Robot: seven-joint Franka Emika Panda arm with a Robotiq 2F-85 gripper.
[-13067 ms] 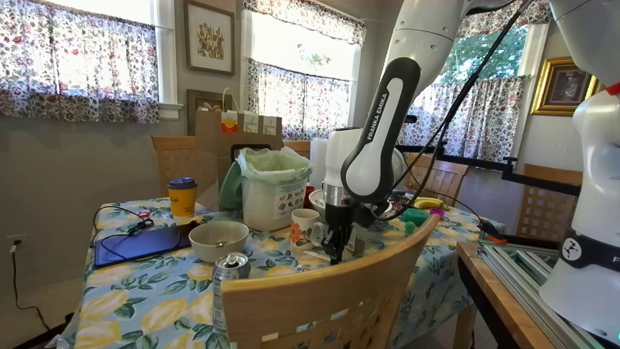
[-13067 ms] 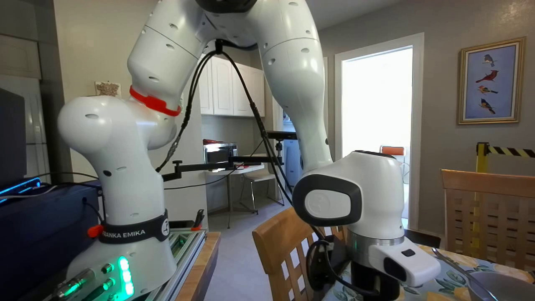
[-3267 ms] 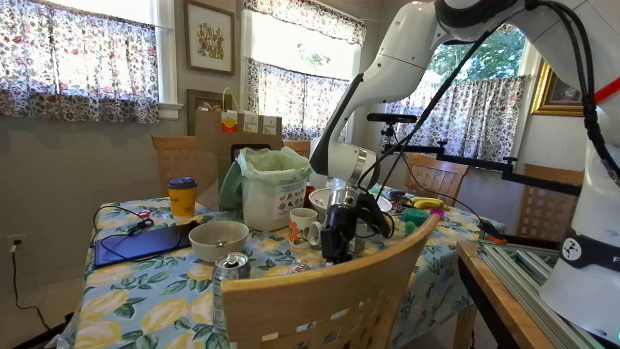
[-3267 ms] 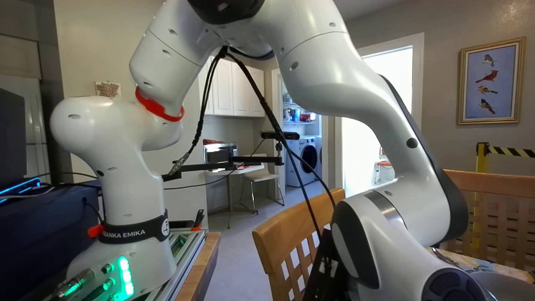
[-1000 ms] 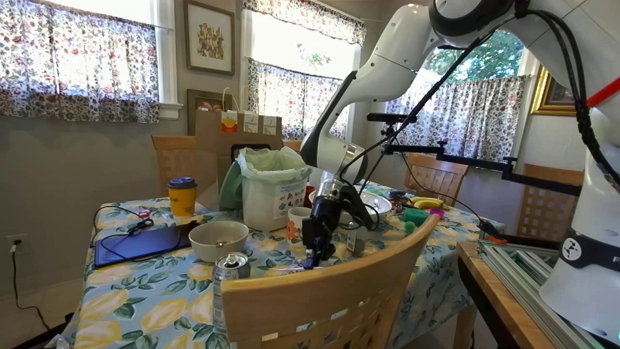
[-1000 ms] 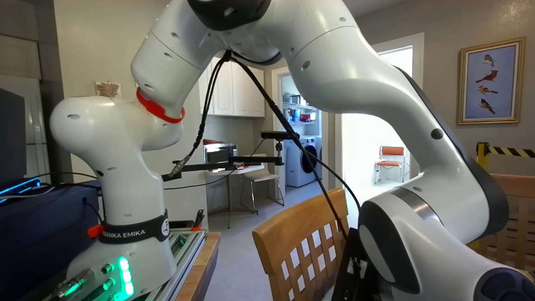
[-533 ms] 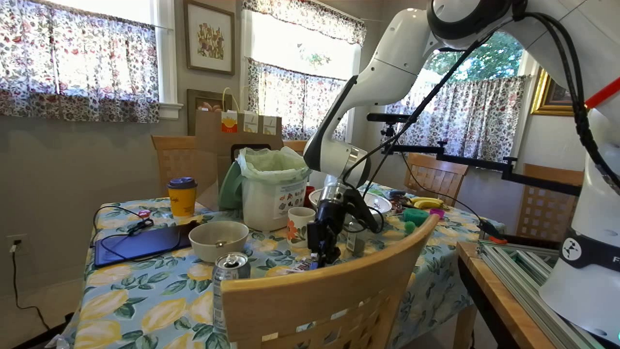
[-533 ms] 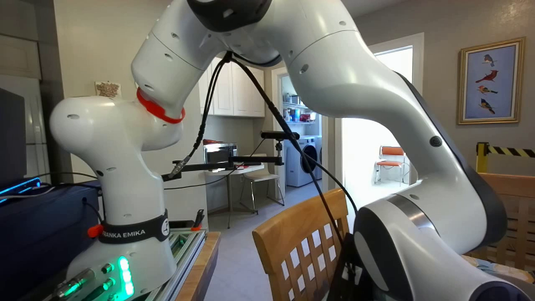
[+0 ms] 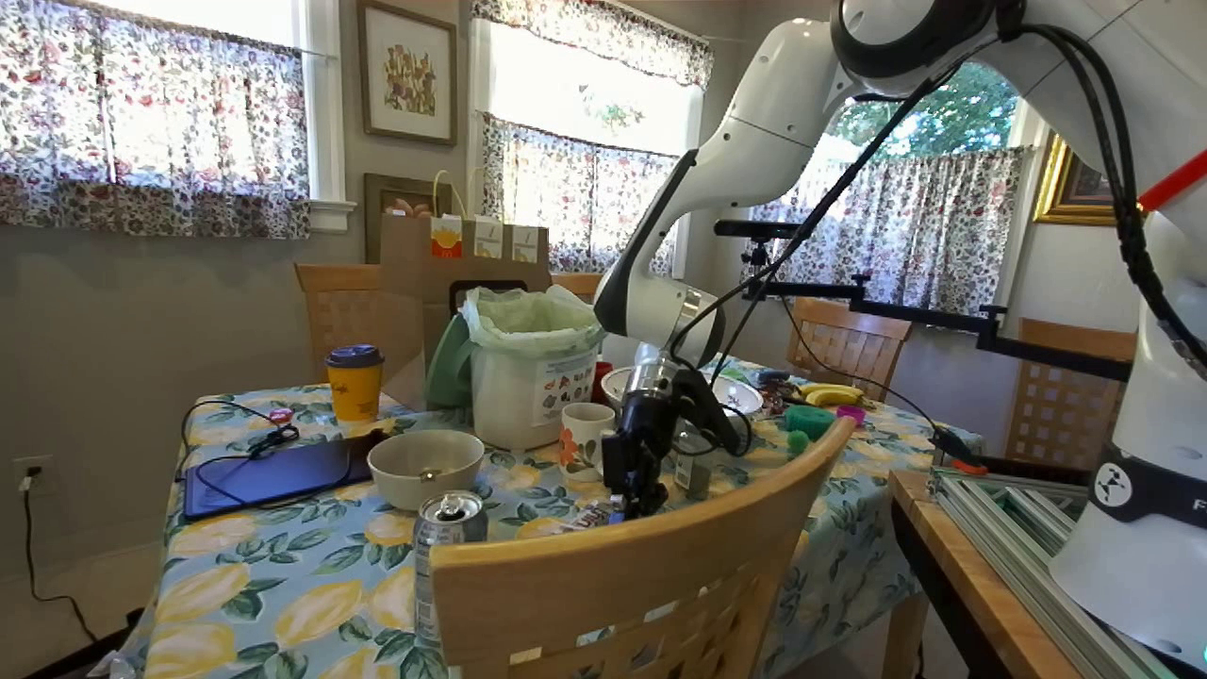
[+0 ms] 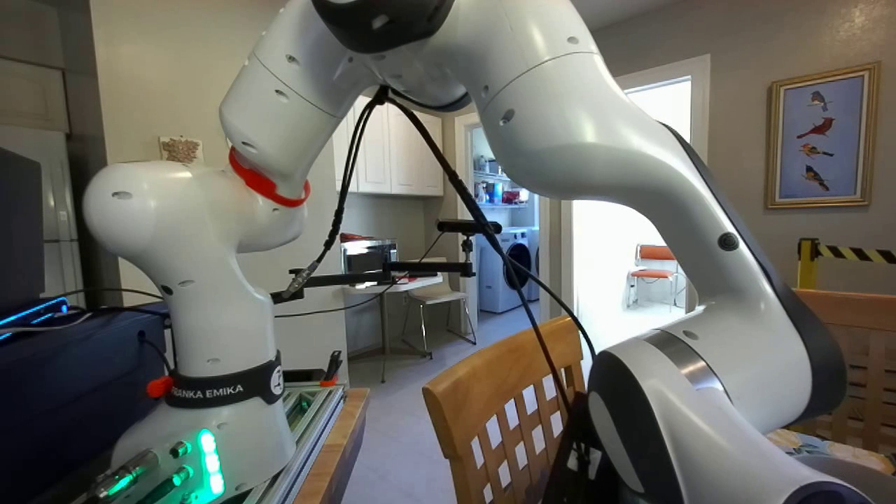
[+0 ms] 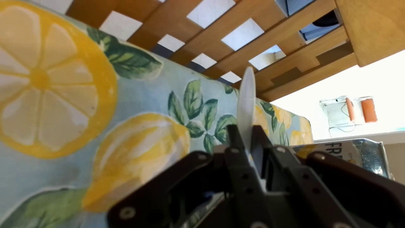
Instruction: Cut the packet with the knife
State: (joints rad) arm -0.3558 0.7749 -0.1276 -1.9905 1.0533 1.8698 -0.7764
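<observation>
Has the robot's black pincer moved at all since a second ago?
Yes: in an exterior view, the pincer has shifted slightly toward the picture's right, farther from the grey bowl.

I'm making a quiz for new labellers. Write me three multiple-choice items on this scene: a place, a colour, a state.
1. Where does the lidded yellow cup stand?
A) In the bowl
B) On the table
C) On a chair

2. What colour is the liner of the bin?
A) Red
B) Black
C) Pale green

3. How do the jaws stand?
A) Shut on the knife
B) Wide open
C) Shut on the mug

1: B, an exterior view shows it resting there.
2: C, pale green folds over the rim in an exterior view.
3: A, the wrist view shows it pinched between them.
</observation>
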